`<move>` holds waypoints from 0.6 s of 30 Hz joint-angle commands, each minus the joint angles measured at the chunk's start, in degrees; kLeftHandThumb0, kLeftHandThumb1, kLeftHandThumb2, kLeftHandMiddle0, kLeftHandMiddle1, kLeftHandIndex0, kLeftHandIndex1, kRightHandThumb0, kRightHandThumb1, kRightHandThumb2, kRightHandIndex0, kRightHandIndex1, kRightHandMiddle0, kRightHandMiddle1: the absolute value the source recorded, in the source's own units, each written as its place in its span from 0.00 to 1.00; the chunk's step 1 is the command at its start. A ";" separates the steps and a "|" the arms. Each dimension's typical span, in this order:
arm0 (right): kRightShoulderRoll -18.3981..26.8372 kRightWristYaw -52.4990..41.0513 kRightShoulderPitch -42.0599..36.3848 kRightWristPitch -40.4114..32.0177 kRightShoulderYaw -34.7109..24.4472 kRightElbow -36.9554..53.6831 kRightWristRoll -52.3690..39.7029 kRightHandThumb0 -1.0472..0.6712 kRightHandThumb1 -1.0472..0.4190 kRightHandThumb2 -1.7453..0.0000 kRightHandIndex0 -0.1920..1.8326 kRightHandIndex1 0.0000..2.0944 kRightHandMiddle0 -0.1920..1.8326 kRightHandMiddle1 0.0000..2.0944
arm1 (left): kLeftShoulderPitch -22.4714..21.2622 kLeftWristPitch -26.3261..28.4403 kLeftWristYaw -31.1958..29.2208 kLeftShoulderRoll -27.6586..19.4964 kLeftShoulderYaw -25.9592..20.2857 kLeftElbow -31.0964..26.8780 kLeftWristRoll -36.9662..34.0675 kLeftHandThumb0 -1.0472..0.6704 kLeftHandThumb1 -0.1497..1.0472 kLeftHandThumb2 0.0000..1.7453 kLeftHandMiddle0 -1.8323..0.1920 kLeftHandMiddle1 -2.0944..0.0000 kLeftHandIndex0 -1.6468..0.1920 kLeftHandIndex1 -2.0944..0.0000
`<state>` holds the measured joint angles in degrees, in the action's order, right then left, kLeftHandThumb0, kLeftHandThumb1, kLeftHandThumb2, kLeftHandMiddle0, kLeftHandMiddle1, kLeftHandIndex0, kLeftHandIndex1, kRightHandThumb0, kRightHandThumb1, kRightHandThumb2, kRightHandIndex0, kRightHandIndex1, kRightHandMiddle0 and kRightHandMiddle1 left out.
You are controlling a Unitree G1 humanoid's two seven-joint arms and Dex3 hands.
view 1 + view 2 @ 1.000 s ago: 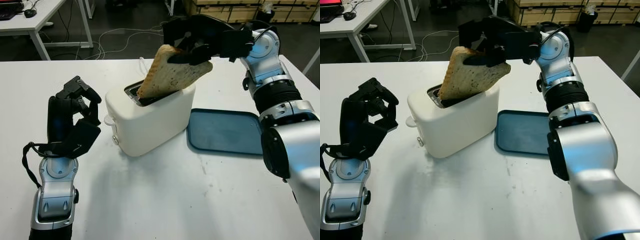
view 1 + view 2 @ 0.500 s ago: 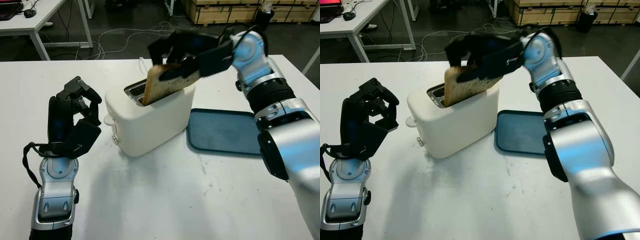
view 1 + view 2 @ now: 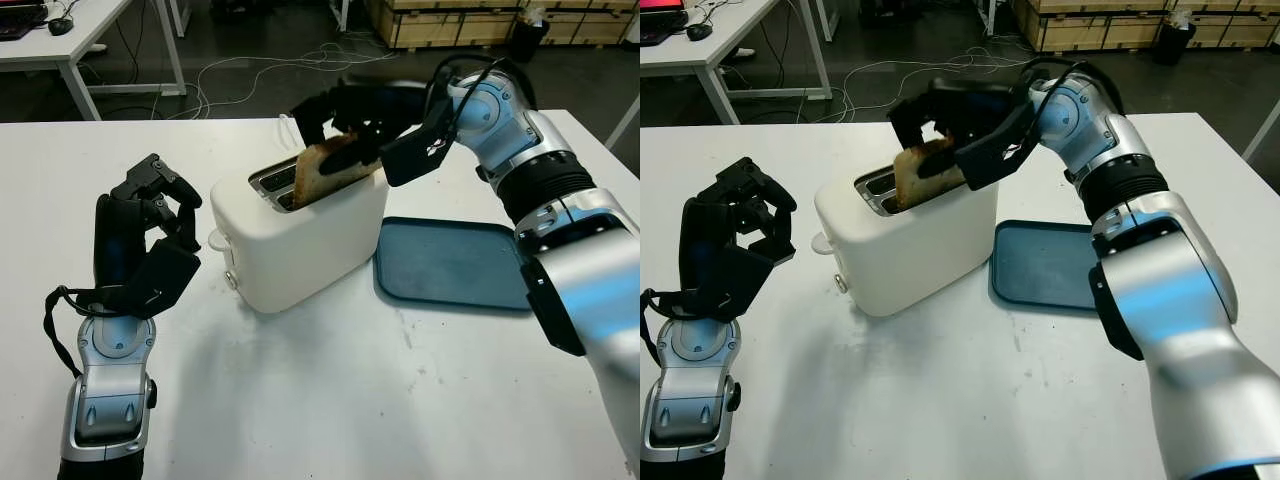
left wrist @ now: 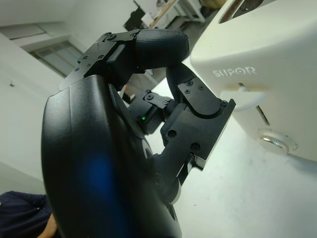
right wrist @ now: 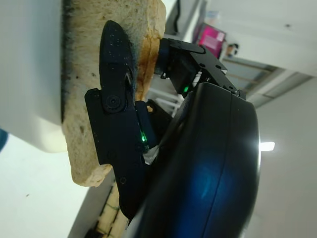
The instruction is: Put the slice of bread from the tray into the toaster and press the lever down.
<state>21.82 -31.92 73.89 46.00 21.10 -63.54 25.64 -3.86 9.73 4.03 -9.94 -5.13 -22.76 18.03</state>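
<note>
- Bread (image 3: 335, 170) partly down in the near slot of the toaster (image 3: 300, 235), leaning, upper corner up above the top; long edge lined up with the slot, running from the lever end toward the tray (image 3: 455, 262).
- Right hand (image 3: 365, 125) over the toaster's top, fingers (image 5: 116, 106) clamped on the exposed upper part of the slice, one on each face as seen from the right wrist.
- Not yet seated: judged about half sunk, so the next bit probably calls for letting go or nudging straight down along the slot rather than sideways.
- Tray empty, flat on the table (image 3: 350, 400) just beside the toaster, on the right arm's side.
- Lever (image 4: 237, 94) on the toaster's end face, facing the left hand (image 3: 145, 240), above a round knob (image 4: 275, 141); sits high in its track, so apparently not pressed.
- Left hand upright on the table side near that end, curled, gripping nothing, not touching the toaster.
- Key relation: lever lies straight across from the left hand's fingertips (image 4: 203, 106), while the right hand is busy over the far end of the top; left hand judged nearer and better placed for the press.
- Risk, as a guess: slice tilted enough to catch on the slot edge if pushed askew.
</note>
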 commanded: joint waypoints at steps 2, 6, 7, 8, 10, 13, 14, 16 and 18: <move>1.34 2.36 2.20 2.37 1.69 0.28 2.98 0.03 0.09 0.92 0.24 0.41 0.41 0.10 | 0.12 -0.73 0.38 0.10 0.04 -0.16 0.04 0.52 0.64 0.61 0.44 0.17 0.57 0.17; 2.76 8.88 3.54 4.08 3.64 1.61 7.94 0.03 0.09 0.98 0.11 0.31 0.32 0.01 | -0.05 0.04 0.06 0.06 0.02 -0.46 -0.04 0.52 0.64 0.61 0.43 0.17 0.57 0.17; 3.19 10.99 3.90 4.68 3.93 1.86 9.13 0.04 0.09 0.99 0.10 0.28 0.30 0.01 | -0.09 -0.01 0.05 0.00 0.04 -0.42 0.03 0.52 0.64 0.61 0.43 0.17 0.57 0.17; 3.60 12.72 4.33 5.00 4.22 2.00 10.13 0.04 0.10 0.99 0.10 0.26 0.29 0.00 | -0.12 -0.11 0.04 -0.11 0.06 -0.37 0.10 0.52 0.64 0.61 0.43 0.17 0.57 0.17; 4.23 15.29 5.10 5.32 4.60 2.06 11.41 0.06 0.12 1.00 0.10 0.23 0.27 0.00 | -0.20 -0.06 -0.07 -0.07 0.00 -0.38 -0.11 0.52 0.64 0.61 0.43 0.17 0.57 0.17; 5.13 18.20 6.06 5.25 4.91 2.11 12.69 0.08 0.15 1.00 0.09 0.24 0.27 0.00 | -0.38 -0.12 -0.17 -0.14 -0.01 -0.28 -0.23 0.52 0.64 0.61 0.43 0.17 0.57 0.17; 5.42 18.79 6.30 5.18 4.81 2.04 12.77 0.09 0.15 1.00 0.09 0.25 0.27 0.01 | -0.47 0.09 -0.21 -0.07 0.01 -0.34 -0.27 0.52 0.64 0.61 0.43 0.17 0.57 0.17; 5.94 19.70 6.57 4.98 4.36 1.79 12.46 0.10 0.16 1.00 0.09 0.26 0.27 0.01 | -0.58 0.37 -0.24 -0.06 0.09 -0.42 -0.13 0.52 0.64 0.61 0.43 0.17 0.56 0.17; 6.37 21.02 6.53 4.66 3.83 1.79 12.12 0.10 0.16 1.00 0.09 0.28 0.28 0.01 | -0.63 0.15 -0.28 -0.16 0.11 -0.35 -0.08 0.52 0.64 0.61 0.43 0.17 0.57 0.17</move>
<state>27.43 -12.17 79.17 50.57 25.52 -61.74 37.88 -3.91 9.75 3.86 -9.94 -5.14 -22.76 17.91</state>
